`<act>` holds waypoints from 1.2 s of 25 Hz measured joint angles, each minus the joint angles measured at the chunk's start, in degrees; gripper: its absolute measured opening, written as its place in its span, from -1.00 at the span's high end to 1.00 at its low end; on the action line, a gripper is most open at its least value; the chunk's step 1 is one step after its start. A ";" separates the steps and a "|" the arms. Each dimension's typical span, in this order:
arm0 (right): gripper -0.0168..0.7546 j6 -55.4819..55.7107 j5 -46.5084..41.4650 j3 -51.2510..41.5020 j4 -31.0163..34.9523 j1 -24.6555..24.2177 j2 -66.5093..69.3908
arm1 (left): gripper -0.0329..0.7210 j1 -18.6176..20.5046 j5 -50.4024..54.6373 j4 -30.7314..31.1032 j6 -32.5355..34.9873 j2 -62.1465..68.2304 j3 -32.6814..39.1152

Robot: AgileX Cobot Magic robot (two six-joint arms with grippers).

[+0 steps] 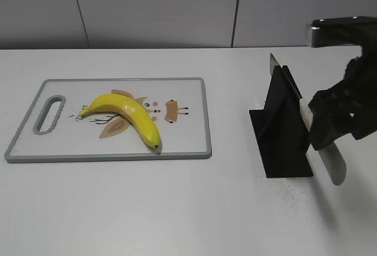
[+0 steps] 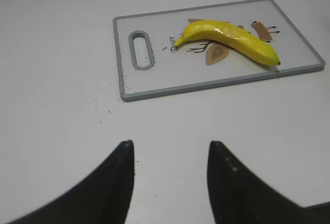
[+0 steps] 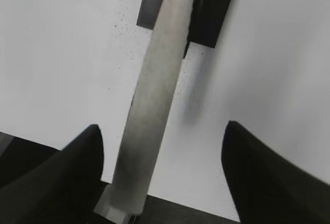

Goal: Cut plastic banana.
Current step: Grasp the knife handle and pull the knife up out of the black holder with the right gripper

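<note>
A yellow plastic banana (image 1: 126, 115) lies on the white, grey-rimmed cutting board (image 1: 188, 144), curved, tip toward the front. It also shows in the left wrist view (image 2: 232, 36) on the board (image 2: 154, 80). A knife with a white handle (image 1: 333, 165) rests slanted in a black stand (image 1: 283, 144), blade (image 1: 285, 76) pointing up and back. My right gripper (image 1: 333, 123) is at the handle. In the right wrist view its jaws (image 3: 162, 126) are open, with the handle (image 3: 154, 90) between them, nearer the left finger. My left gripper (image 2: 171, 144) is open and empty over bare table, short of the board.
The board has a handle slot (image 1: 50, 113) at its left end and printed brown figures around the banana. The black stand (image 3: 211, 13) sits to the right of the board. A grey wall runs behind the white table.
</note>
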State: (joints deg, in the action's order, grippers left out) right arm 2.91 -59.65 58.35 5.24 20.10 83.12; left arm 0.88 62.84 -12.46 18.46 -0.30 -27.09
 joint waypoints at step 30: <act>0.48 6.59 -3.75 2.51 5.98 -0.14 6.23 | -0.29 0.00 0.00 -0.03 0.00 0.00 0.00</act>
State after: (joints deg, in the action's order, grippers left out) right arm 9.50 -63.40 60.86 11.22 19.97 89.35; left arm 0.88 62.84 -12.50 18.46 -0.30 -27.09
